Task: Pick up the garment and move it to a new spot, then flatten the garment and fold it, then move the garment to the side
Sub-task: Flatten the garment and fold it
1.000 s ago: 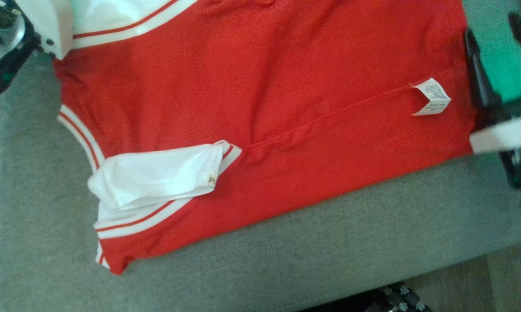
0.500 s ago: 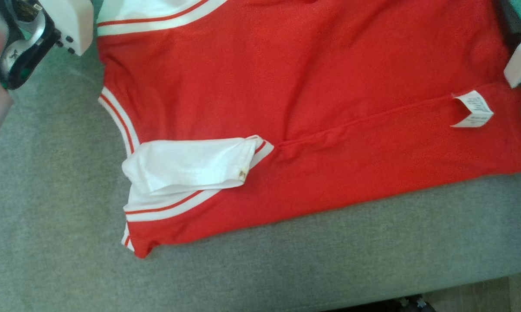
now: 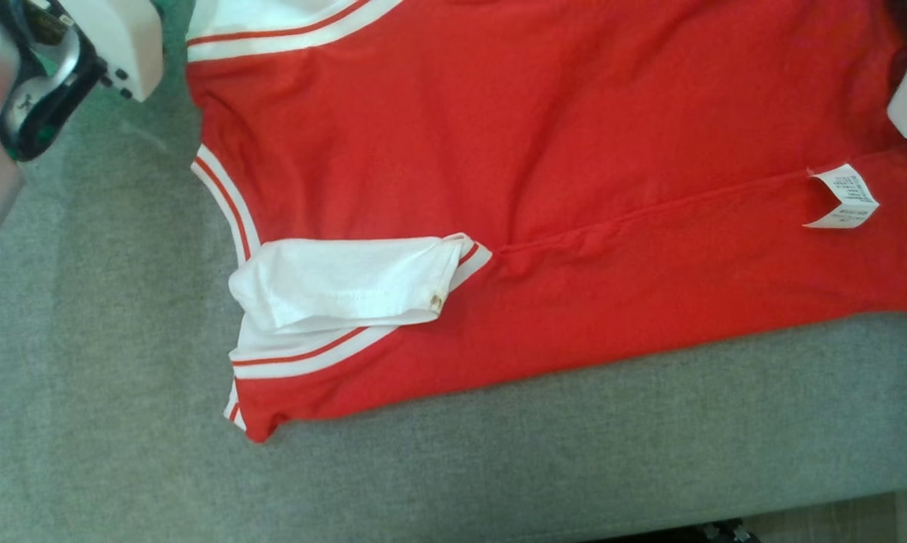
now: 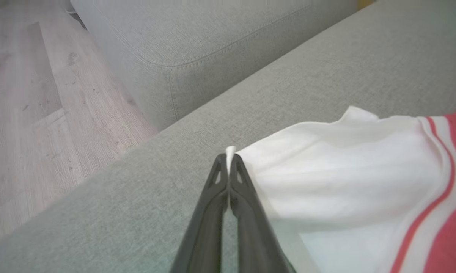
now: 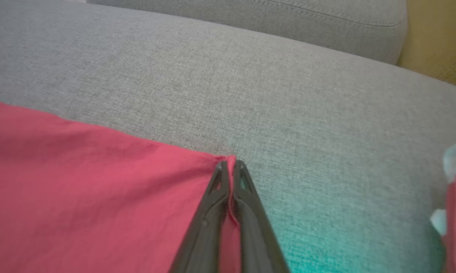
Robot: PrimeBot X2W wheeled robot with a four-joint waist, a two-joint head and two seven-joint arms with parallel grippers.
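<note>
The red garment (image 3: 559, 151) with white trim is laid out pretty flat on the grey sofa cushion (image 3: 499, 467). It takes up most of the upper half of the head view and runs off the top edge. One white sleeve (image 3: 340, 283) is folded over on itself at middle-left of the frame. A small white care label (image 3: 846, 197) pokes off a seam at the far right.

In the left wrist view, the left gripper (image 4: 228, 161) comes up from bottom centre with its two dark fingers pressed tight together. The tip of a white bit of the garment is nipped right between them. The white cloth fans out to the right of the frame, with a red stripe and then the red body at the right edge. Wood floor (image 4: 30, 113) shows on the left side.

The right wrist view is much the same. The right gripper (image 5: 231, 163) is clamped closed at bottom centre, pinching a red corner of the garment. Red fabric covers the lower left of the frame, with bare grey cushion above and to the right.
</note>
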